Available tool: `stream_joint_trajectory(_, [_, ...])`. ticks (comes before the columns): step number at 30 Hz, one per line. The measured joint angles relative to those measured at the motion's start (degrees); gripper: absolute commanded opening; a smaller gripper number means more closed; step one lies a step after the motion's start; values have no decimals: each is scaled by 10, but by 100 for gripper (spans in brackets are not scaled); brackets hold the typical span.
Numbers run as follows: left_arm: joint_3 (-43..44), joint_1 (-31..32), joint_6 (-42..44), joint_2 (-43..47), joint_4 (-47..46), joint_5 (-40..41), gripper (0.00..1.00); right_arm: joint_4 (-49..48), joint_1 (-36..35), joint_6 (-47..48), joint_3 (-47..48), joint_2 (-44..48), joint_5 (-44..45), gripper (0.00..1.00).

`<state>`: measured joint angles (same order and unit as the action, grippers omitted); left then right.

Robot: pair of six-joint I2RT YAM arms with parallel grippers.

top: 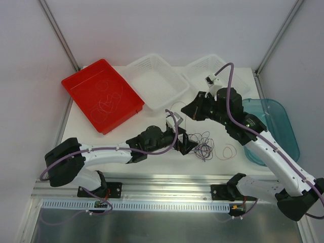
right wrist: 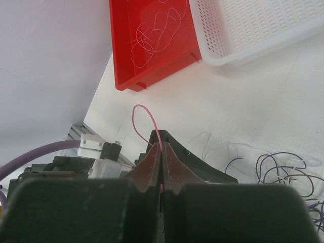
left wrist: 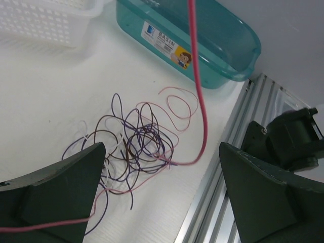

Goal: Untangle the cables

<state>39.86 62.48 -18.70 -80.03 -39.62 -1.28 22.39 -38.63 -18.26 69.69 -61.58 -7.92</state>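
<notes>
The tangle of cables [top: 202, 143] is seen lying on the white table [top: 152, 119], near its front edge and between the 2 arms. It is made up of thin purple, dark and whitish strands looped over one another. 1 pink cable [left wrist: 198, 76] is drawn up out of the tangle. Its upper end is pinched in the right gripper [right wrist: 161, 145], whose jaws are pressed fully together on it, and a small loop of the cable stands above the fingertips. This gripper is held above the table, behind the tangle and in front of the baskets.

The left gripper [top: 188, 143] is placed just beside the tangle on its left, well above the table. Its jaws are spread wide and nothing is clamped between them, although a pink strand is seen crossing the lower left finger [left wrist: 61, 192].

A pale pink loop [top: 228, 151] lies just right of the tangle. A red tray [top: 81, 83] with a few thin light cables in it is set at the back left, 2 white baskets [top: 154, 81] are lined up to its right, and a teal basin [top: 276, 126] stands at the right edge.
</notes>
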Motion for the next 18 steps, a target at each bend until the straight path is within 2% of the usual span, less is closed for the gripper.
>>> stream_joint_trajectory(5, [13, 10, -20, -15, -35, 58, 82, -7, -8, -29, -24, 12, 13, 1])
stream_joint_trajectory(6, [15, 10, -23, -17, -40, 68, 71, -8, -10, -35, -26, 15, 16, 1])
stream_joint_trajectory(8, [18, 10, -31, -21, -49, 87, 58, -9, -14, -43, -30, 20, 22, 1])
stream_joint_trajectory(9, [19, 10, -35, -24, -53, 95, 42, -10, -15, -47, -32, 24, 26, 1])
stream_joint_trajectory(12, [20, 12, -44, -30, -57, 114, 17, -12, -18, -54, -36, 36, 36, 1])
stream_joint_trajectory(13, [20, 13, -47, -31, -57, 119, 4, -12, -19, -55, -37, 39, 40, 1])
stream_joint_trajectory(14, [20, 13, -49, -32, -57, 122, 0, -12, -19, -56, -38, 42, 44, 2])
stream_joint_trajectory(16, [20, 13, -47, -31, -58, 125, 0, -12, -19, -56, -38, 46, 51, 6])
stream_joint_trajectory(18, [20, 13, -47, -31, -57, 131, 0, -9, -19, -55, -38, 49, 63, 18])
